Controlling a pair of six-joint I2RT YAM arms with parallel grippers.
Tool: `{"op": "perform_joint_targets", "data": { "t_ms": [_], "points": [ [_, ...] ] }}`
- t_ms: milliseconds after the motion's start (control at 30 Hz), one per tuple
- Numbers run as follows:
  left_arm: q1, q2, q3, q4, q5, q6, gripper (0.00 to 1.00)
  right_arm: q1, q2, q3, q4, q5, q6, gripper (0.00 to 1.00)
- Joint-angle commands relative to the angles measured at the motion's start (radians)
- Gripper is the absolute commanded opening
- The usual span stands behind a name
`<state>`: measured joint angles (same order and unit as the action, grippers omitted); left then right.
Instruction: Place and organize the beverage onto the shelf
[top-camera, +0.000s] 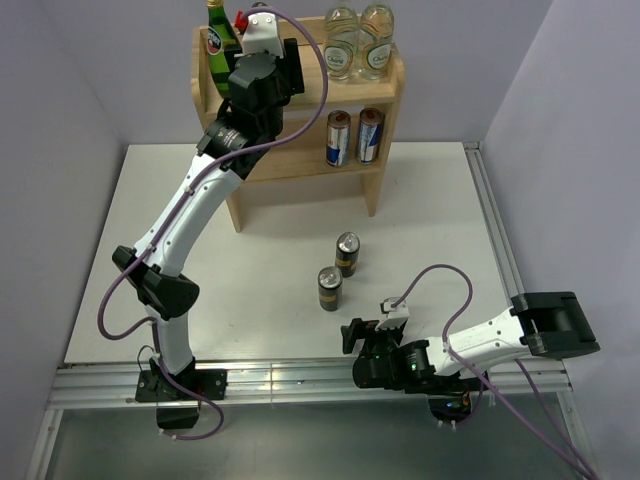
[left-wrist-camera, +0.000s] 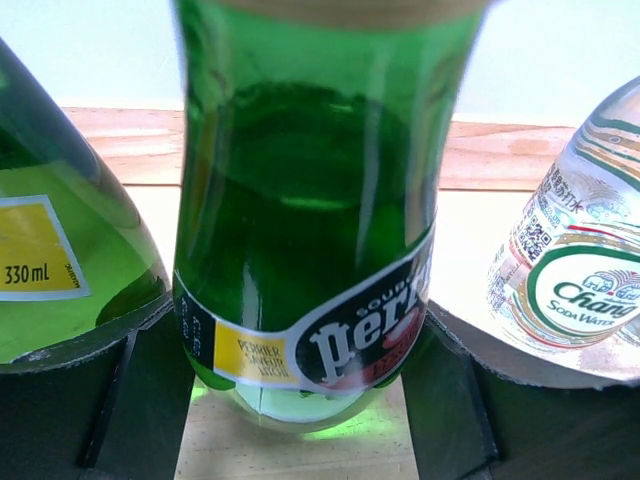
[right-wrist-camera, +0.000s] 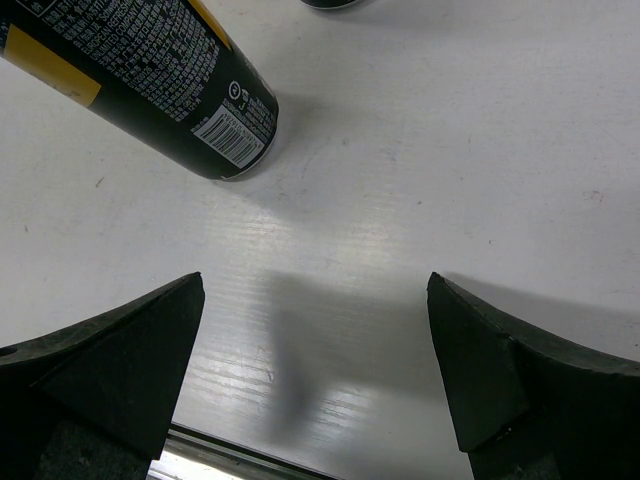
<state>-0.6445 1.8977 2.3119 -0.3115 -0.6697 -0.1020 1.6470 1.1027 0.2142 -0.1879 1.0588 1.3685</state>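
Observation:
The wooden shelf (top-camera: 388, 85) stands at the back. My left gripper (top-camera: 250, 45) is at its top tier, shut on a dark-green bottle (left-wrist-camera: 300, 200) that stands on the top board (left-wrist-camera: 300, 445). A second green bottle (top-camera: 215, 35) stands just left of it, also seen in the left wrist view (left-wrist-camera: 60, 250). Two blue-and-silver cans (top-camera: 338, 138) (top-camera: 370, 135) stand on the lower tier. Two dark cans with yellow bands (top-camera: 346, 254) (top-camera: 329, 289) stand on the table. My right gripper (top-camera: 352, 335) is open and empty, low near the front edge, just short of the nearer dark can (right-wrist-camera: 150, 70).
Two clear glass bottles (top-camera: 341, 42) (top-camera: 376, 40) stand at the right of the top tier; one (left-wrist-camera: 580, 270) is close to my left gripper's right finger. A metal rail (top-camera: 300, 375) runs along the table's front edge.

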Motion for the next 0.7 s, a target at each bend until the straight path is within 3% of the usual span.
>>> {"op": "perform_joint_targets", "data": {
  "t_ms": [0,133,433,667],
  "points": [
    [0.014,0.015,0.007,0.058,0.004,-0.013,0.62,0.01,0.011,0.021,-0.025,0.013,0.041,1.0],
    [0.013,0.023,0.006,0.058,0.004,-0.015,0.68,0.008,0.011,0.021,-0.025,0.013,0.041,1.0],
    [0.014,0.035,0.003,0.06,0.007,-0.016,0.71,0.01,0.011,0.019,-0.022,0.013,0.04,1.0],
    [0.013,0.032,-0.028,0.061,0.009,-0.024,0.81,0.01,0.011,0.021,-0.022,0.015,0.04,1.0]
  ]
}}
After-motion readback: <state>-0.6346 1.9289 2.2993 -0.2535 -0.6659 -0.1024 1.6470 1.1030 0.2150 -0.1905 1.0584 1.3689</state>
